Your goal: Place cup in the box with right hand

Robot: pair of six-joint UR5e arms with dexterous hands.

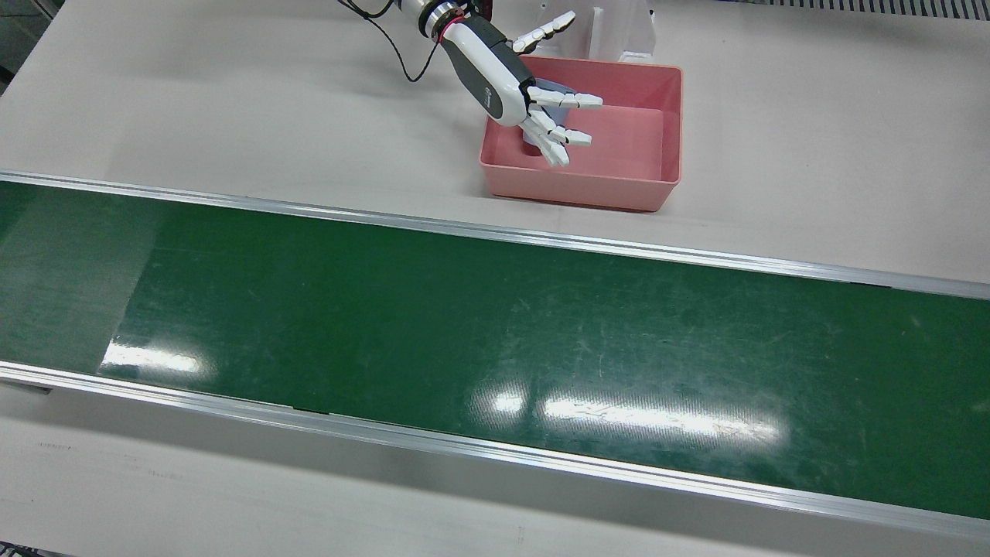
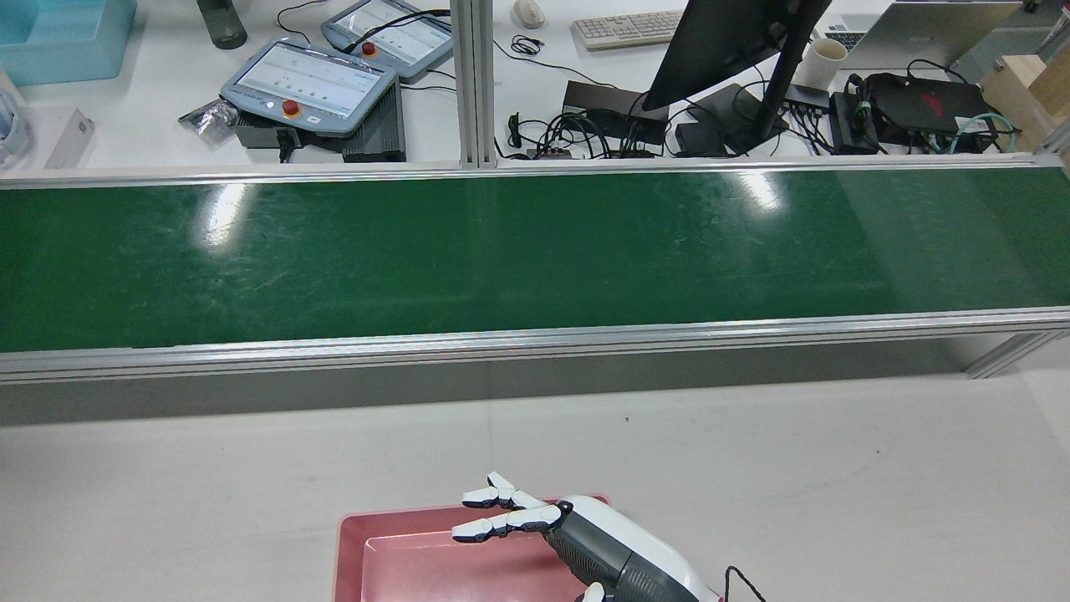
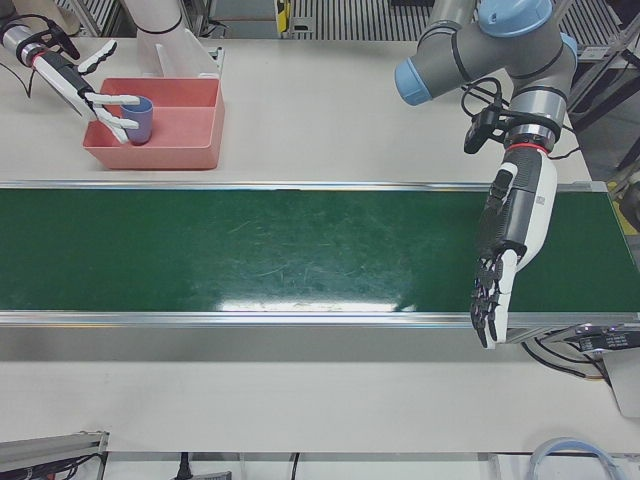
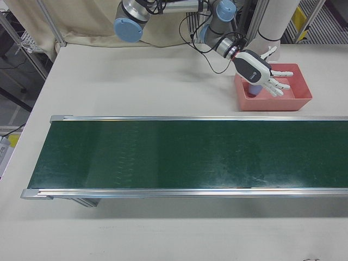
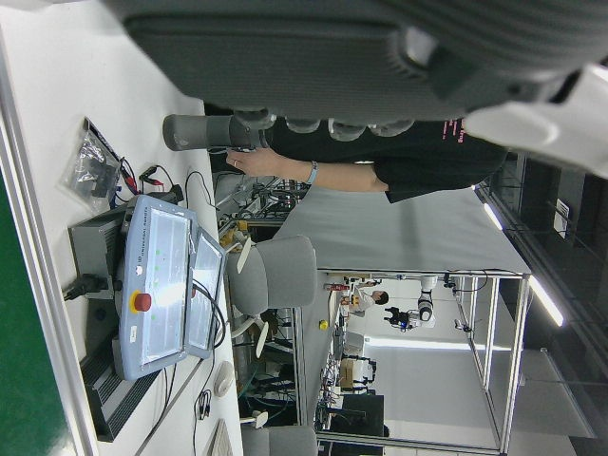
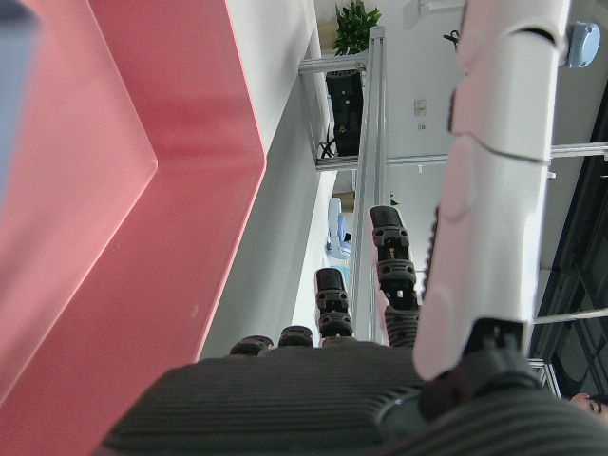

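Right now the right hand (image 1: 541, 108) hangs over the pink box (image 1: 657, 186) with fingers spread apart, holding nothing. Blue cup (image 3: 139, 121) stands upright inside the box, at the end nearest the right arm; the fingers (image 3: 118, 100) fan over and around it, but contact can't be told from these views. In the front view the cup is mostly hidden under the palm, only a bit of blue showing. Box sits on the grey table (image 1: 812, 139) between the green conveyor belt (image 1: 495, 325) and the robot's side edge, near the belt's aluminium rail (image 1: 541, 240) but not touching it. Left hand (image 3: 505, 250) is well apart, held out nearly level over the far end of the belt, fingers straight and loosely apart, empty. Rear view shows the right hand's fingers, palm and wrist over the box. Beyond the belt's operator-side edge: two teach pendants (image 2: 313, 84), a monitor (image 2: 727, 42), a keyboard (image 2: 627, 29), tangled cables. Left hand view catches a person's arm (image 5: 285, 166) holding a dark bottle-like thing.
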